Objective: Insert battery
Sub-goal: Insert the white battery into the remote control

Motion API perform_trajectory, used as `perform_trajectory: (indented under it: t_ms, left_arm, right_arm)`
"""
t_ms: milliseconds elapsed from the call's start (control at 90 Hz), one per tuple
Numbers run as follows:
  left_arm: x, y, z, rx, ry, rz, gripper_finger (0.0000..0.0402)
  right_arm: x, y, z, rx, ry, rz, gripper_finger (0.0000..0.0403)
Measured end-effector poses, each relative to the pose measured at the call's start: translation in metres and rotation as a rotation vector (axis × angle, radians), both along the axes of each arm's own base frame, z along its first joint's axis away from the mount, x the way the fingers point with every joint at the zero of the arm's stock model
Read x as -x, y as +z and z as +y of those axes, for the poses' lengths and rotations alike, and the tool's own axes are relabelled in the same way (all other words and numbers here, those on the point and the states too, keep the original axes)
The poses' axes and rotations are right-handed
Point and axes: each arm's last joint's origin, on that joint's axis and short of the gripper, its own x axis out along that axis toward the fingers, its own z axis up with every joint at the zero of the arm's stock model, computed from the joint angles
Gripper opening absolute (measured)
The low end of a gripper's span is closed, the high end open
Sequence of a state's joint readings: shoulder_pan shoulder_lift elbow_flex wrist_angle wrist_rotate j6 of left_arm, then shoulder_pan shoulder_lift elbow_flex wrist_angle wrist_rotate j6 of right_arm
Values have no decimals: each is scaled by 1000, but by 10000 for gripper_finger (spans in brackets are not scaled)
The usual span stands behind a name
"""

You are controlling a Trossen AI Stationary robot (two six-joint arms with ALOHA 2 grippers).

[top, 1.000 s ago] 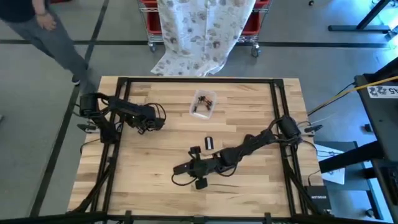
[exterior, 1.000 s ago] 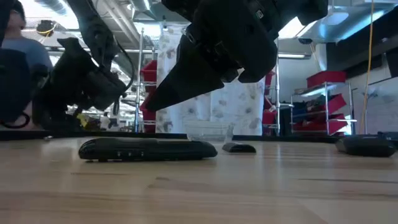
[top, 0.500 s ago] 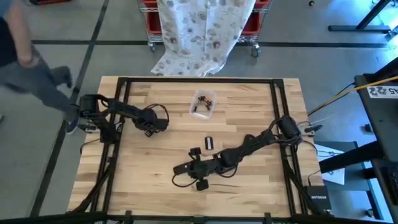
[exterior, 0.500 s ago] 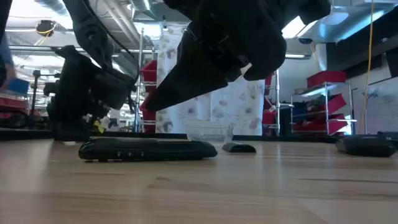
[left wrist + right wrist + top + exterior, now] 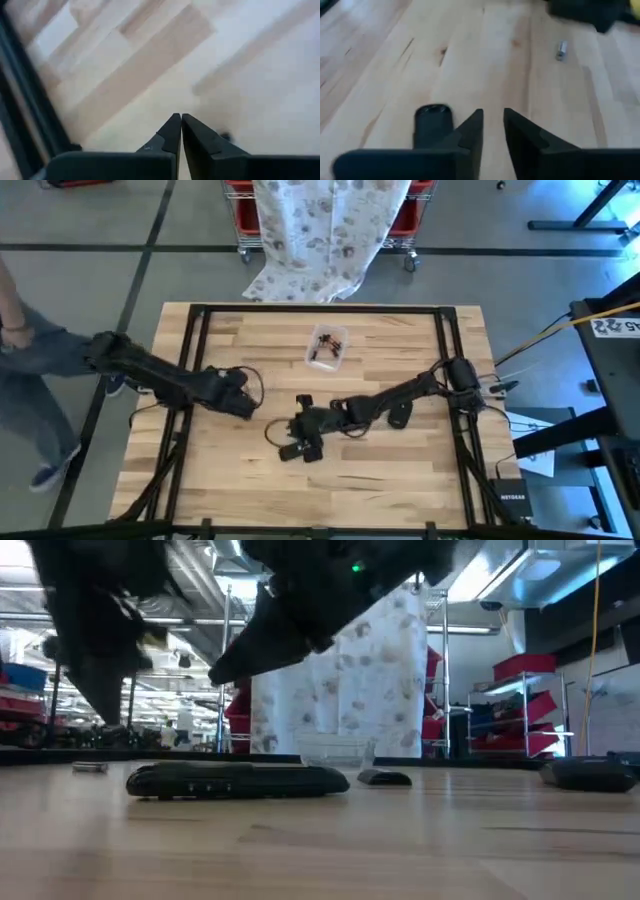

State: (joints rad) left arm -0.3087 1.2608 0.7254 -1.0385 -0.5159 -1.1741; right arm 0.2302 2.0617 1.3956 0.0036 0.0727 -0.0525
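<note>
- One wooden counter [image 5: 400, 480].
- Two dark arms, each with one gripper: the left gripper [image 5: 180, 120] and the right gripper [image 5: 493, 116].
- One long black remote [image 5: 237, 780] on the counter.
- One small dark cover [image 5: 384, 778].
- One loose battery [image 5: 562, 50].
- One clear container [image 5: 326, 347] of small parts, too small to count.
- One person [image 5: 30, 380] beside the counter.
- One patterned cloth [image 5: 320, 230] beyond the counter.

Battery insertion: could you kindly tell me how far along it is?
Nothing looks done: a battery lies loose on the table, apart from the remote. Nothing is in hand: the left gripper is shut on nothing and the right gripper is open and empty, both over the table. Left to do: pick up the battery and seat it in the remote.
</note>
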Motion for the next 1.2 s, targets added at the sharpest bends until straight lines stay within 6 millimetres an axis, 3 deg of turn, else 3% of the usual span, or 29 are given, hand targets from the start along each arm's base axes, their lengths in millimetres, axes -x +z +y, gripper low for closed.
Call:
perform_trajectory:
  t_ms: [156, 344, 444, 633, 967, 1078, 1200]
  left_arm:
    - [13, 8, -33, 73, -131, -100, 0]
    - [28, 5, -80, 248, -274, -161, 0]
    - [40, 0, -94, 353, -221, -100, 0]
    - [51, -16, -107, 357, -84, 10, 0]
    - [36, -59, -123, 228, -99, 75, 0]
    - [29, -63, -121, 171, -104, 21, 0]
    - [16, -62, -118, 49, -125, -164, 0]
  right_arm:
    - [-5, -3, 3, -64, 38, -44, 139]
    - [-9, -18, 24, -86, 91, -96, 181]
    - [-9, -20, 30, -87, 105, -108, 191]
    - [-10, -19, 29, -87, 95, -118, 193]
    - [-10, -19, 30, -97, 91, -122, 193]
    - [-10, -19, 30, -98, 90, -121, 193]
    - [-10, -19, 30, -98, 90, -123, 193]
